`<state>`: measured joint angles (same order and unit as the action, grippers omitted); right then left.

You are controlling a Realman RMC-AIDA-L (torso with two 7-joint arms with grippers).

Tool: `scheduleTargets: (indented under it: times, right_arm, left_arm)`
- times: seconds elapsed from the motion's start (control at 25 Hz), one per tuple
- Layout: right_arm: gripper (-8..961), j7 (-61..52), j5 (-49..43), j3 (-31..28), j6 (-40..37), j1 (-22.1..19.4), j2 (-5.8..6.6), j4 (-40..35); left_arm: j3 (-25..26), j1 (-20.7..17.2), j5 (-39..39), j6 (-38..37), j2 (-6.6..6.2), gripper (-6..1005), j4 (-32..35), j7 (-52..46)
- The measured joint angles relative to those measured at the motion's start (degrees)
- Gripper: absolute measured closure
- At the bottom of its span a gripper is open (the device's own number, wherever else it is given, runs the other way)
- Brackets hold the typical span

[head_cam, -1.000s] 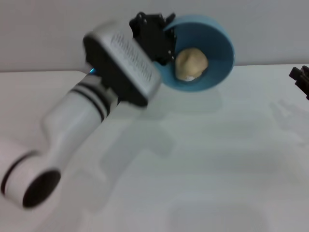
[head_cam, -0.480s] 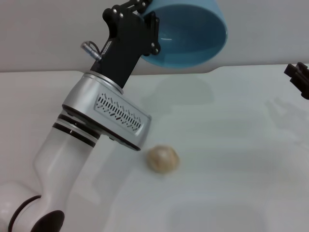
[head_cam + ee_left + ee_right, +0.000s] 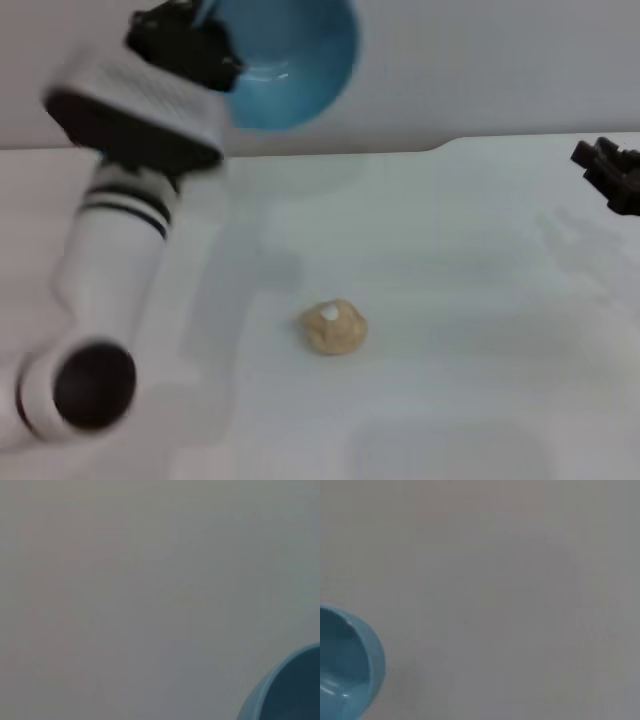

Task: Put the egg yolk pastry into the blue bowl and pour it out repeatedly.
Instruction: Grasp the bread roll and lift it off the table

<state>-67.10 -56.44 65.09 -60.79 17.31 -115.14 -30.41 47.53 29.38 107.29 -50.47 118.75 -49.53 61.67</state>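
The egg yolk pastry lies on the white table in the head view, its white spot facing up. High above the table at the back left, my left gripper is shut on the rim of the blue bowl, which is tipped on its side with its empty inside facing the camera. An edge of the bowl shows in the left wrist view, and part of the bowl shows in the right wrist view. My right gripper sits at the far right edge, well away from the pastry.
The white table stretches around the pastry, with a grey wall behind it. My left arm's white forearm crosses the left side of the head view.
One second ago the pastry lay in the tilted bowl; it then dropped onto the table. Since then my left arm has swung the empty bowl leftward.
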Motion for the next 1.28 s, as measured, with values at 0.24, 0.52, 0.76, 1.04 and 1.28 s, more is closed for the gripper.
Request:
scheduleTargets:
  times: [0.24, 0.52, 0.76, 1.04, 1.28]
  right_arm:
    - [685, -3.0, -4.1, 3.0, -0.1, 1.5, 0.29, -0.3]
    - [686, -15.6, -18.1, 3.3, -0.2, 6.0, 1.46, -0.7]
    - [686, -26.3, -31.1, 3.4, -0.9, 10.6, 1.72, -2.1]
    - [687, -38.3, -42.4, 5.3, -4.2, 15.3, 1.87, -5.4]
    - [687, -50.2, -50.3, 5.7, -11.5, 19.9, 3.25, -6.3]
  left_arm:
    - [21.8, 0.7, -13.1, 32.6, -0.27, 974, -0.8, 3.8]
    - [38.3, 4.9, -17.2, 58.8, -0.95, 975, 9.4, 4.1]
    - [46.2, 12.9, -6.9, 74.5, -3.35, 976, 22.0, -5.2]
    - [46.4, 16.8, 16.6, 84.6, -4.61, 978, 20.8, -27.8]
    - [46.9, 17.3, 24.6, 92.5, -4.07, 979, 15.7, -34.4]
